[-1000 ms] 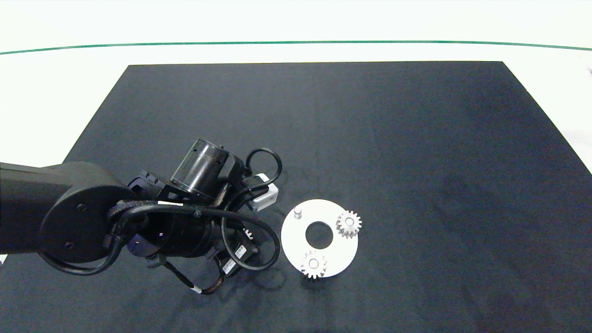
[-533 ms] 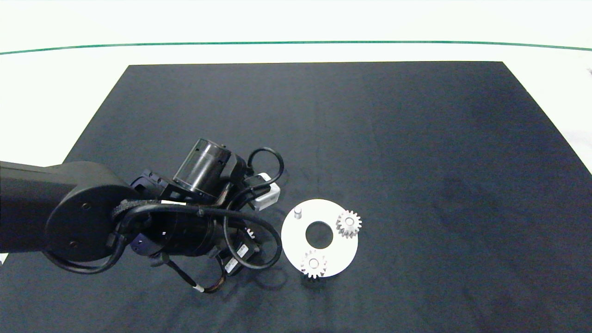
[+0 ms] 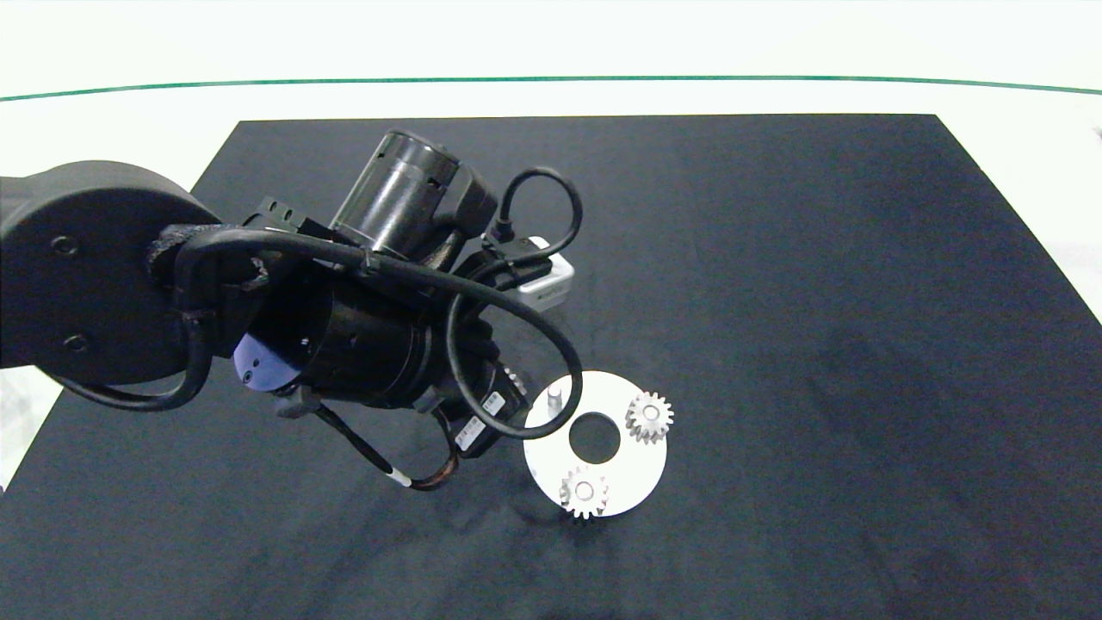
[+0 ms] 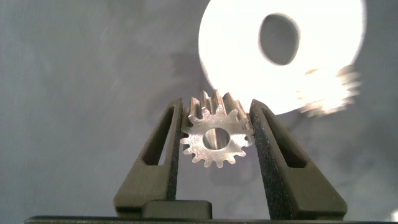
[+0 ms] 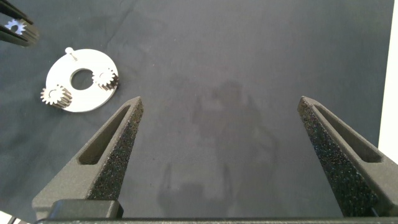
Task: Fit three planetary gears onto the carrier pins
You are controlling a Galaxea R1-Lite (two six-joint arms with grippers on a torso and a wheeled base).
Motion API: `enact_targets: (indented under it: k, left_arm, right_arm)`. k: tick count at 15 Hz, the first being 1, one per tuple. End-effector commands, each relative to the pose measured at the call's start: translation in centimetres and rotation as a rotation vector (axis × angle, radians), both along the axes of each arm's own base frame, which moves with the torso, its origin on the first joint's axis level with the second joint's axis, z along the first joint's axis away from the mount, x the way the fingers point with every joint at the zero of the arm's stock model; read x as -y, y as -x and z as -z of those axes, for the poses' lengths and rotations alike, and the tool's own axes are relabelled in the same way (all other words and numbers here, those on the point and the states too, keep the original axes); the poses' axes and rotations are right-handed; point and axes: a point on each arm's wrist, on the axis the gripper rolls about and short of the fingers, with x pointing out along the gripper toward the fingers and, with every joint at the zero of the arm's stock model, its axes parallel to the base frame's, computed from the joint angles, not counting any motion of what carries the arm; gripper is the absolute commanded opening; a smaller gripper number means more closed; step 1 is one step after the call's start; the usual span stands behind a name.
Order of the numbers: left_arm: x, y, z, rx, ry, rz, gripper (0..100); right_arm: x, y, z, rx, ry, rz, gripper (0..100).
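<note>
Three planetary gears counted: one (image 4: 214, 135) pinched by its toothed rim between the two grey fingers of the left gripper (image 4: 215, 140), held flat with the bore open to the camera, clear of the mat; a second (image 3: 649, 417) seated on the white disc (image 3: 641, 472) on the side away from that gripper; a third (image 3: 584, 492) seated at the disc's near rim, teeth overhanging the edge. Three carrier pins in all, two capped by gears, one (image 3: 554, 395) bare and upright, just beside the left gripper's tip in the head view. Disc flat, with one large centre hole (image 3: 594, 437). Right gripper (image 5: 221, 155) spread wide, nothing between the fingers, hanging well apart from the disc over bare mat. Surface: a dark mat (image 3: 775, 258) on a white top (image 3: 103, 172), with a thin green line (image 3: 551, 80) across the far side. Small white labels (image 3: 492, 403) on the left arm near the wrist, print too small to read.
</note>
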Motion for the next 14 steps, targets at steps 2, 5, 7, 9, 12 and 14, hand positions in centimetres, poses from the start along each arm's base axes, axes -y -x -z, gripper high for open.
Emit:
enact_targets:
  k: [2,5,7,9,12,14]
  left_arm:
    - [3.5,0.2,-0.6,0.011,0.037,0.062,19]
    - [5.1,-1.1,-0.2,0.021,0.025,0.053,19]
    - [5.6,-1.6,0.4,0.009,0.011,0.052,19]
    - [5.9,-1.9,1.0,0.006,-0.01,0.043,19]
    - [5.9,-2.1,1.2,0.006,-0.018,0.039,19]
    - [5.8,-2.4,1.4,0.002,-0.022,0.031,19]
  right_arm:
    - [0.0,0.0,0.1,0.001,0.014,0.0,100]
    - [0.0,0.0,0.1,0.001,0.014,0.0,100]
    - [0.0,0.0,0.1,0.001,0.014,0.0,100]
    - [0.0,0.0,0.1,0.001,0.014,0.0,100]
    - [0.0,0.0,0.1,0.001,0.014,0.0,100]
    - [0.0,0.0,0.1,0.001,0.014,0.0,100]
